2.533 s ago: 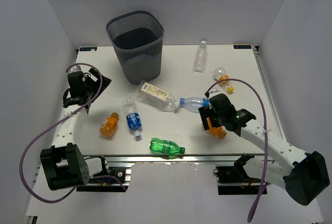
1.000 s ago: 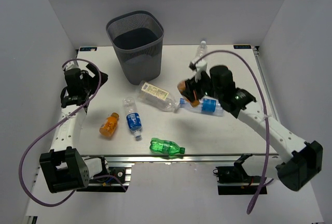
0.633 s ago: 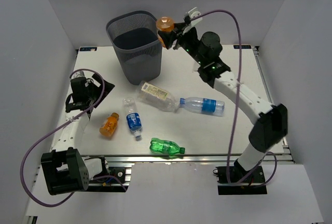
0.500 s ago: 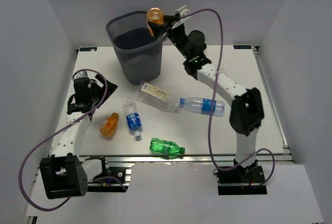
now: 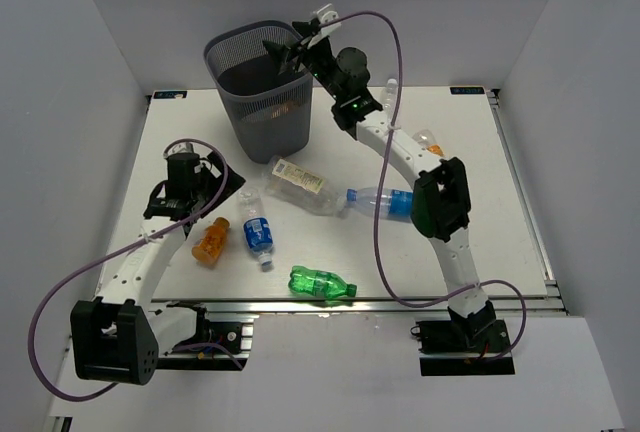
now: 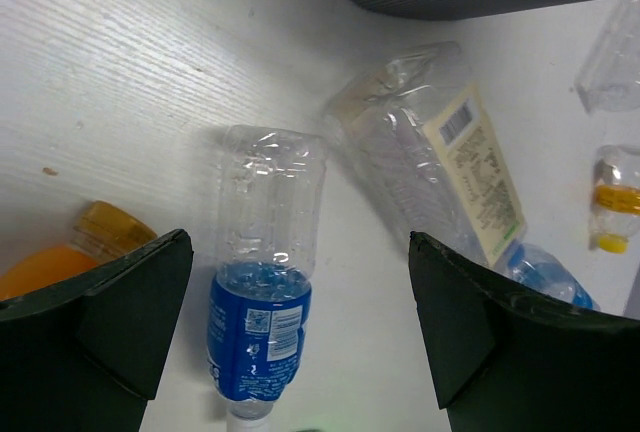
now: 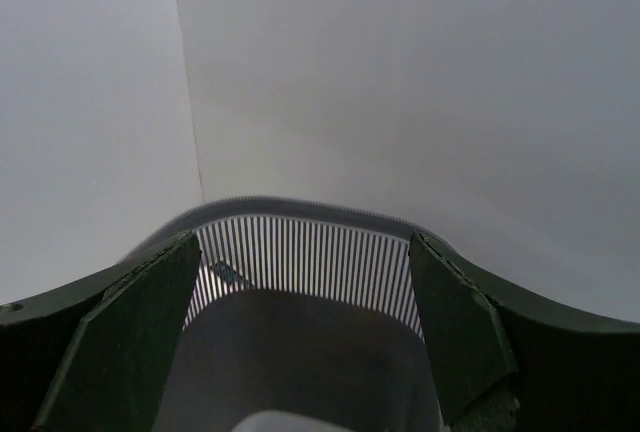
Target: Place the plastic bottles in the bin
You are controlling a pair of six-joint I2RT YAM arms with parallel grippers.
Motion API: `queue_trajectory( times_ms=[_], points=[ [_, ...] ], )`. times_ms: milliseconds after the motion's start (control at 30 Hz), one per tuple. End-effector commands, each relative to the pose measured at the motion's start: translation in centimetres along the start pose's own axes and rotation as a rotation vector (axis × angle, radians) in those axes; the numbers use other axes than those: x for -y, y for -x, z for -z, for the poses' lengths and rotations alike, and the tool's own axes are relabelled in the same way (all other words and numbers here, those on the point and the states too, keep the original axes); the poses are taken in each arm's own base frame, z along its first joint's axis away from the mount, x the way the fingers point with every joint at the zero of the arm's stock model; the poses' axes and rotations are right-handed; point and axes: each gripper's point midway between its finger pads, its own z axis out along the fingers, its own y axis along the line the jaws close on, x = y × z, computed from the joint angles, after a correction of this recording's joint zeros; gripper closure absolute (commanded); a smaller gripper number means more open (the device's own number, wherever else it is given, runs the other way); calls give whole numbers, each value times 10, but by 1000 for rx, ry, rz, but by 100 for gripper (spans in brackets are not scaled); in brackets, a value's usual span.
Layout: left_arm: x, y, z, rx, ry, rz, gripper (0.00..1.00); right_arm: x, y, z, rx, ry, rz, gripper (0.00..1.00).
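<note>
**A:** Where is the right claw?

**B:** The right claw (image 5: 287, 49) hangs above the bin (image 5: 262, 124), over its right-hand rim. Its fingers are spread with nothing between them. Its wrist view looks down the mesh wall to the dark floor inside.

**A:** And the left one?

**B:** The left claw (image 6: 300, 242) is low over the counter (image 5: 460, 252), well in front of the bin and to its left. It is spread wide and pinching nothing. In its wrist view a blue-labelled bottle (image 6: 262, 292) lies between the fingers, cap pointing away from the bin. I cannot tell whether anything touches.

**A:** What crowds that bottle?

**B:** A stubby orange bottle (image 5: 210, 241) lies just beside it, on the side further left of the bin. A cream-labelled bottle (image 5: 300, 184) lies on its other side, just in front of the bin and the closest bottle to it.

**A:** And the rest?

**B:** A second blue-labelled bottle (image 5: 388, 202) lies front-right of the bin, its neck meeting the cream one's end and its far end hidden under the right arm (image 5: 395, 147). A green bottle (image 5: 322, 283) lies furthest from the bin, by the counter's near edge. Right of the bin, a small clear bottle (image 5: 388, 92) is half hidden behind that arm. Further right again lies a clear orange-capped bottle (image 5: 430, 145).
</note>
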Motion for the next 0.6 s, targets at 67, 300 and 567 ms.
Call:
queue_trajectory(
  times_ms=[67,300,567],
  points=[
    [-2,-5,2,-10,61,-26,2,-9,117,12,71,0,53,11],
    [-3,-36,-2,-72,107,-93,2,-4,102,111,-117,-124,-17,11],
    [4,-68,-16,-135,137,-161,2,20,55,259,-222,-402,-129,11]
  ],
)
